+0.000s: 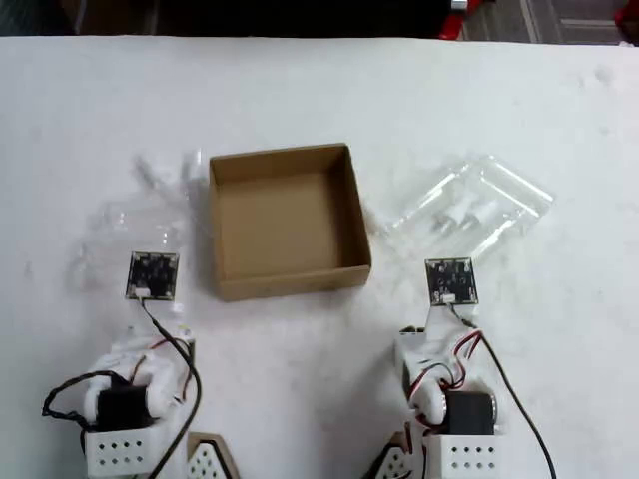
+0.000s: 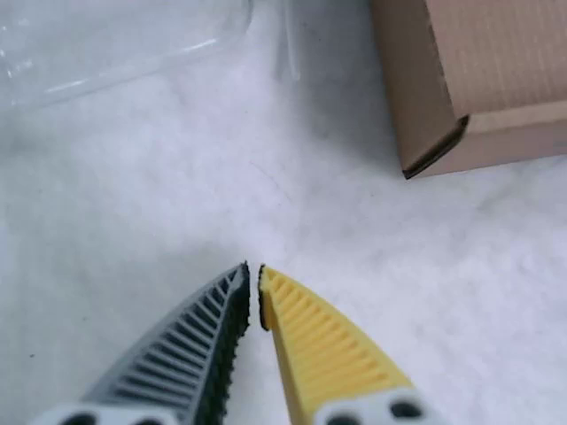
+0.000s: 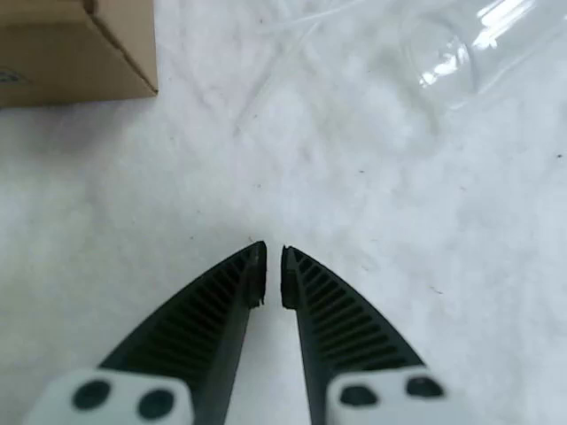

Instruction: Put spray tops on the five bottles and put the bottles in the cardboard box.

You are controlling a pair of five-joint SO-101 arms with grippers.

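Observation:
The open cardboard box stands in the middle of the white table, with nothing visible inside. Clear bottles lie to its left, faint against the table; one bottle lies beyond my left gripper. That gripper has a grey and a yellow finger, shut on nothing, and hangs over bare table near a box corner. Clear bottles lie right of the box. My right gripper, with black fingers, is shut on nothing, short of a clear bottle.
The left arm and the right arm sit at the near table edge, either side of the box. Bare white table lies between them and beyond the box. A box corner is off to one side of the right gripper.

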